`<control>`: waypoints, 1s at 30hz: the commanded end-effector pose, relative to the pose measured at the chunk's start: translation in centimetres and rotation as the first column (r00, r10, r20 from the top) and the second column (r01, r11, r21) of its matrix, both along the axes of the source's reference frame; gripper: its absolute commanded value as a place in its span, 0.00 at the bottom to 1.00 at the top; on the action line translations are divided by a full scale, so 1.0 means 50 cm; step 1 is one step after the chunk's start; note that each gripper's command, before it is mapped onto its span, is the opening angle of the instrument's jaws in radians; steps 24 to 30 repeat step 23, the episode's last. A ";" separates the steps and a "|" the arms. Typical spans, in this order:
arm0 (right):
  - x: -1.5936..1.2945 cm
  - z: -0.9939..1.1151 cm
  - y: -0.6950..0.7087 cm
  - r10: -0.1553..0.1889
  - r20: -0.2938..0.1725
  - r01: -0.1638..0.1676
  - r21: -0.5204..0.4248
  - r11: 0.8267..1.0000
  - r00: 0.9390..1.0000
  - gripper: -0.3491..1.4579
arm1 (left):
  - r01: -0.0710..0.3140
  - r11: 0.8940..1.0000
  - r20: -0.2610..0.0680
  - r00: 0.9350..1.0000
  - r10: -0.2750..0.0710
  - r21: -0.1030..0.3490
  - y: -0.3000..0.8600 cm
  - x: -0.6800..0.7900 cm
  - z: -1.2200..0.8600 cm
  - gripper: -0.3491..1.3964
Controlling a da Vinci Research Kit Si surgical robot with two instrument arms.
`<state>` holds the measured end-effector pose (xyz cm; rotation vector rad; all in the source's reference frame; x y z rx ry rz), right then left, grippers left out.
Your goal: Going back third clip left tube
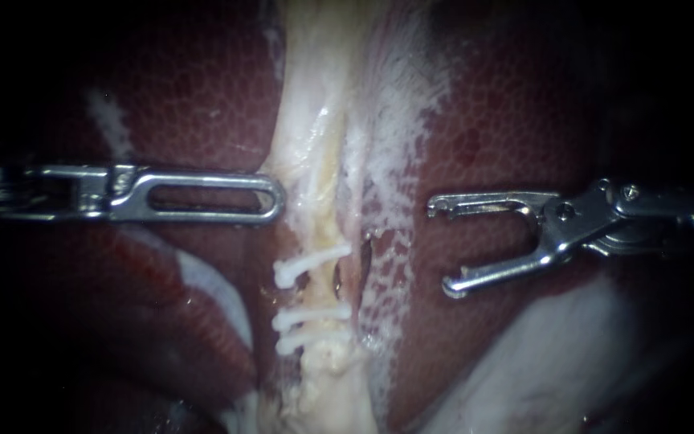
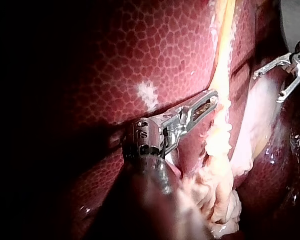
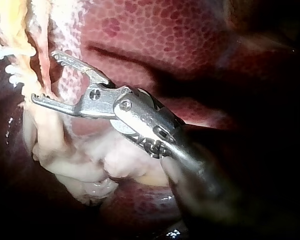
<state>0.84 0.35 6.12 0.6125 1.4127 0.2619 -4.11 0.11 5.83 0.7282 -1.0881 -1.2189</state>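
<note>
Mottled dark-red liver (image 1: 202, 96) fills the background. Down its middle runs the pale left tube (image 1: 319, 217), with three white clips (image 1: 312, 265) stacked across its near stretch. My right instrument (image 1: 442, 247) hangs well to the right of the tube, jaws wide apart and empty, which I judge keeps it from snagging the clips. My left instrument (image 1: 276, 199) has its jaws closed on the left edge of the tube beyond the clips, and there is no container in view.

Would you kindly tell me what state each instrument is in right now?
Left instrument: shut, holding the edge of the tube.
Right instrument: open, holding nothing.
</note>
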 end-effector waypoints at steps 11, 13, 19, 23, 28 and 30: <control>0.0001 -0.0004 -0.0001 0.001 0.000 -0.001 0.001 1.000 1.000 0.52 | -0.004 1.000 -0.001 1.000 0.004 0.003 0.0000 -0.0008 0.0001 0.00; 0.0001 -0.0004 -0.0001 0.001 0.000 -0.001 0.001 1.000 1.000 0.52 | -0.004 1.000 -0.001 1.000 0.004 0.003 0.0000 -0.0008 0.0001 0.00; 0.0001 -0.0004 0.0000 0.001 0.000 -0.001 0.001 1.000 1.000 0.52 | -0.004 1.000 -0.001 1.000 0.004 0.003 0.0000 -0.0008 0.0001 0.00; 0.0001 -0.0004 0.0000 0.001 0.000 -0.001 0.001 1.000 1.000 0.52 | -0.005 1.000 -0.001 1.000 0.005 0.003 -0.0001 -0.0006 0.0001 0.00; 0.0001 -0.0004 0.0000 0.001 0.000 -0.001 0.001 1.000 1.000 0.52 | -0.005 1.000 -0.001 1.000 0.005 0.003 -0.0001 -0.0006 0.0001 0.00; 0.0001 -0.0004 0.0000 0.001 0.000 -0.001 0.001 1.000 1.000 0.52 | -0.005 1.000 -0.001 1.000 0.005 0.003 -0.0001 -0.0006 0.0001 0.00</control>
